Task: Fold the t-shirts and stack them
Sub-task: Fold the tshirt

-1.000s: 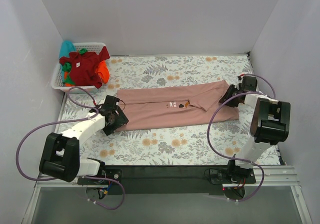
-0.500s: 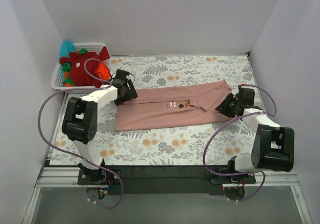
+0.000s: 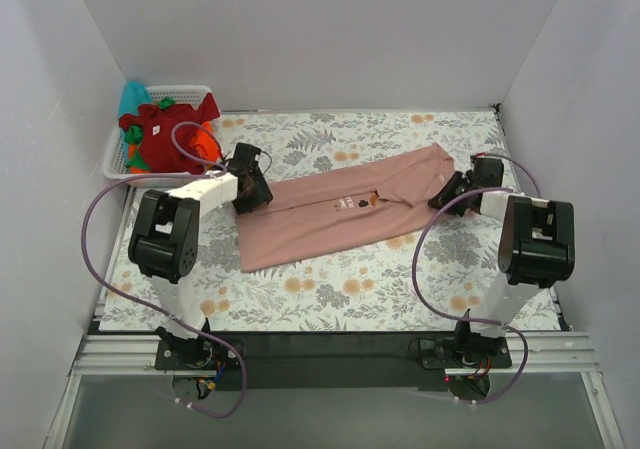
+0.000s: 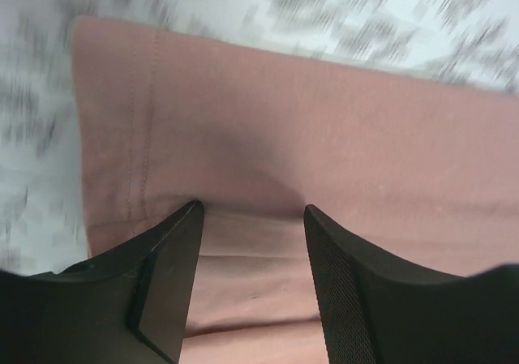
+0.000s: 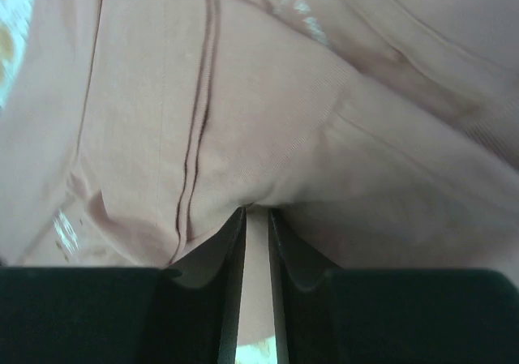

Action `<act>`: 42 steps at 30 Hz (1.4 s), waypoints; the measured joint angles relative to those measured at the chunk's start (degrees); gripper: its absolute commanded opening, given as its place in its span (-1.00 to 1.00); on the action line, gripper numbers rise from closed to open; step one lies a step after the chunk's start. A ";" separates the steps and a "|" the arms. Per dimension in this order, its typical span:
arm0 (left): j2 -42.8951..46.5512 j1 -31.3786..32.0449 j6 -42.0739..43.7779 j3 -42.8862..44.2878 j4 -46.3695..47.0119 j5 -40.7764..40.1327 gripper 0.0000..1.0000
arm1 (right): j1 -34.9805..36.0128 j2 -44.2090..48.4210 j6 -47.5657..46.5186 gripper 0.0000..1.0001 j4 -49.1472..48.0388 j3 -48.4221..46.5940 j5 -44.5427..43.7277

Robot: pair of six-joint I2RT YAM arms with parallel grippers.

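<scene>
The dusty-pink t-shirt (image 3: 340,214) lies folded into a long band, slanting across the floral cloth, its small chest print facing up. My left gripper (image 3: 250,186) sits at the band's far-left corner. In the left wrist view (image 4: 251,210) its jaws stand apart over the pink fabric (image 4: 324,121). My right gripper (image 3: 447,191) is at the band's right end. In the right wrist view (image 5: 256,211) it is shut on a pinch of the pink shirt (image 5: 284,96). A dark red shirt (image 3: 165,134), an orange one (image 3: 207,141) and a teal one (image 3: 132,97) sit in the basket.
The white slatted basket (image 3: 112,164) stands at the back left corner, against the left wall. Walls close in on the left, back and right. Purple cables loop from both arms over the floral cloth (image 3: 350,289).
My left gripper went from the shirt's near-left corner to its far-left corner. My right gripper stayed at the shirt's right end, and the band now slants.
</scene>
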State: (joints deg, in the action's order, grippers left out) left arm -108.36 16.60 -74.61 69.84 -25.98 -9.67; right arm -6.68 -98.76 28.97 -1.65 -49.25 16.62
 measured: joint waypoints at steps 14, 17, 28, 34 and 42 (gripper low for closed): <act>28.28 14.64 -15.43 -30.49 -8.94 26.36 0.50 | -0.61 -27.69 -6.62 -0.26 2.23 -37.44 8.44; 29.05 16.15 -16.28 -29.99 -13.62 27.50 0.61 | 0.31 -25.90 -7.48 -0.21 3.74 -36.59 8.46; 28.61 15.32 -12.35 -16.94 -19.26 14.19 0.64 | 15.32 -7.82 -7.43 -0.34 4.92 -25.68 -1.03; 22.67 14.14 -10.08 -16.61 -17.70 8.22 0.64 | 18.23 -12.33 -5.53 -0.34 4.83 -25.16 -5.27; 21.81 14.14 -9.11 -16.57 -16.24 6.16 0.64 | 15.34 -22.64 -8.50 -0.35 4.90 -32.85 -5.86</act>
State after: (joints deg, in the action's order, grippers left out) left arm -86.54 30.74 -83.72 53.28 -42.22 -3.51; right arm 8.67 -121.40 20.47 3.25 -82.11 10.76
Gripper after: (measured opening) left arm 0.818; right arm 0.326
